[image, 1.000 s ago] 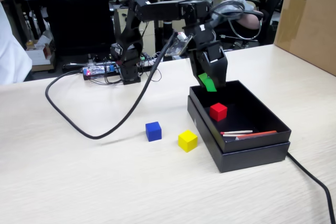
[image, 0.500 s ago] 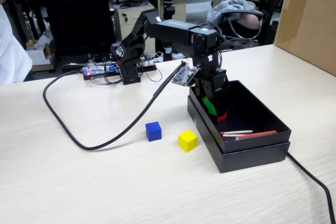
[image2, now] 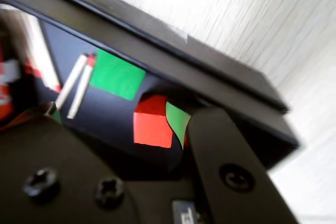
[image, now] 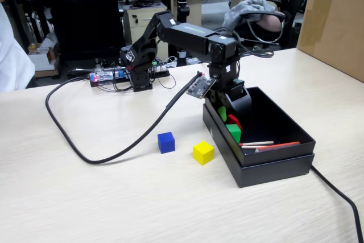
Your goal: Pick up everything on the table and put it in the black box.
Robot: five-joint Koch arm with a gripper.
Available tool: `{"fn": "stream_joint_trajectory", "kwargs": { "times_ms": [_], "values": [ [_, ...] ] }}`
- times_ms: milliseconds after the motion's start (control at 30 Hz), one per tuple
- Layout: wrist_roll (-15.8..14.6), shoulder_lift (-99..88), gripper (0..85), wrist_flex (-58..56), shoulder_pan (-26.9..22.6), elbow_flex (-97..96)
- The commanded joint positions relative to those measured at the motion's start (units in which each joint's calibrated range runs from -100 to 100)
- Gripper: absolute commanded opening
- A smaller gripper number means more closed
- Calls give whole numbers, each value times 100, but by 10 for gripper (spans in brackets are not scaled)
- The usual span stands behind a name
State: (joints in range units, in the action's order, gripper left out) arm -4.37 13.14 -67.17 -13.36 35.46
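Observation:
A blue cube and a yellow cube lie on the table, left of the black box. In the box lie a green cube, a red cube, a white stick and a red stick. My gripper hangs inside the box at its far left end, above the red cube. In the wrist view the gripper is open and empty. Its green-padded fingertips stand apart over the red cube, with the green cube and white sticks beyond.
A thick black cable curves across the table left of the cubes. The arm's base and a circuit board stand at the back. A cardboard box stands at the far right. The box wall crosses the wrist view.

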Motion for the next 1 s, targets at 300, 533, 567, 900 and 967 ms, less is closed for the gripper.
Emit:
{"fn": "stream_joint_trajectory", "kwargs": {
  "times_ms": [300,533,567,900,967],
  "values": [
    [112,-4028,418,-233,645,-672],
    [244,-4383,455,-225,1118,-1996],
    [283,-4211,467,-225,1206,-2195],
    [327,-1962,483,-130,1421,-1933],
    [327,-1595,484,-130,1441,-1833]
  ]
}}
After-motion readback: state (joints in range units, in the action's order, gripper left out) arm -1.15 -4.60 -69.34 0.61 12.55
